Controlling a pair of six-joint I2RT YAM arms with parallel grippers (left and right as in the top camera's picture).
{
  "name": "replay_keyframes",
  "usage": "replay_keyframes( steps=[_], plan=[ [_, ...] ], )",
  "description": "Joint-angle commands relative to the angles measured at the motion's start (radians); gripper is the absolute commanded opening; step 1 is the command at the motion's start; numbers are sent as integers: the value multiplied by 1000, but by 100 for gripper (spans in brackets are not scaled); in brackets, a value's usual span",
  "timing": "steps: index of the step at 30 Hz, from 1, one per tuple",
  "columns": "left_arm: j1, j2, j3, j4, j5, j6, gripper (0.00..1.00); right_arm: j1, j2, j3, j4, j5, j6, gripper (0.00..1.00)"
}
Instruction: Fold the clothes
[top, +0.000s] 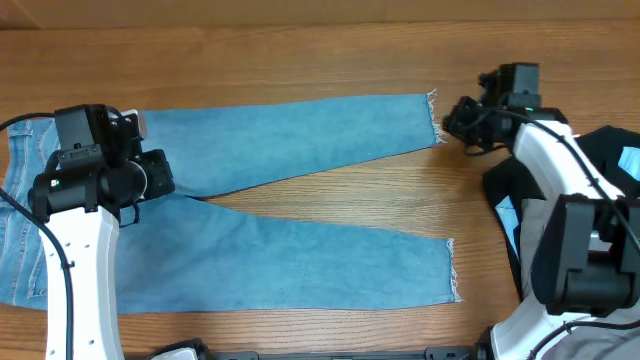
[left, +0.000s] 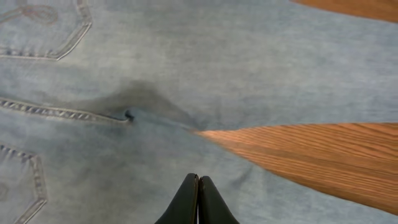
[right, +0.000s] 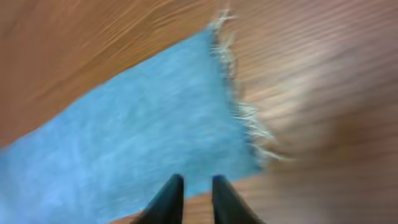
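The light-blue jeans (top: 300, 200) lie flat on the wooden table, waist at the left and both legs running right to frayed hems. My left gripper (top: 165, 180) hovers over the crotch (left: 129, 115). It (left: 198, 182) is shut with nothing in it, and a stitched back pocket (left: 50, 31) lies ahead of it. My right gripper (top: 452, 122) is at the upper leg's frayed hem (right: 242, 106). In the blurred right wrist view it (right: 194, 182) stands slightly open over the hem's corner, with nothing between its fingers.
A black garment (top: 505, 190) with a light-blue patch lies at the right, partly under the right arm's base. Bare wood (top: 300, 50) runs along the back and shows between the two legs (left: 323, 155).
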Motion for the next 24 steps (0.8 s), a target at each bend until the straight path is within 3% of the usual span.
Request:
replay_keyframes(
  steps=[1,3,10,11,13,14,17,18,24],
  plan=[
    [-7,-30,13,-13,55,39,6,53,56,0,57,91,2,56],
    [-7,-42,13,-30,57,39,6,71,105,0,103,132,2,74],
    [-7,-83,13,-67,56,42,7,73,227,0,261,178,-51,76],
    [-7,-85,13,-69,56,42,7,73,229,0,255,151,-51,70],
    [-7,-84,13,-70,57,41,8,85,229,0,245,74,-63,47],
    [-7,-84,13,-67,57,41,8,89,229,0,242,72,-63,43],
    [-7,-84,13,-64,56,42,8,86,229,1,232,94,-62,18],
    [-7,-84,13,-70,56,42,8,76,228,6,238,122,-61,4],
    [-7,-84,13,-64,56,42,8,-37,228,78,242,268,-61,4]
  ],
)
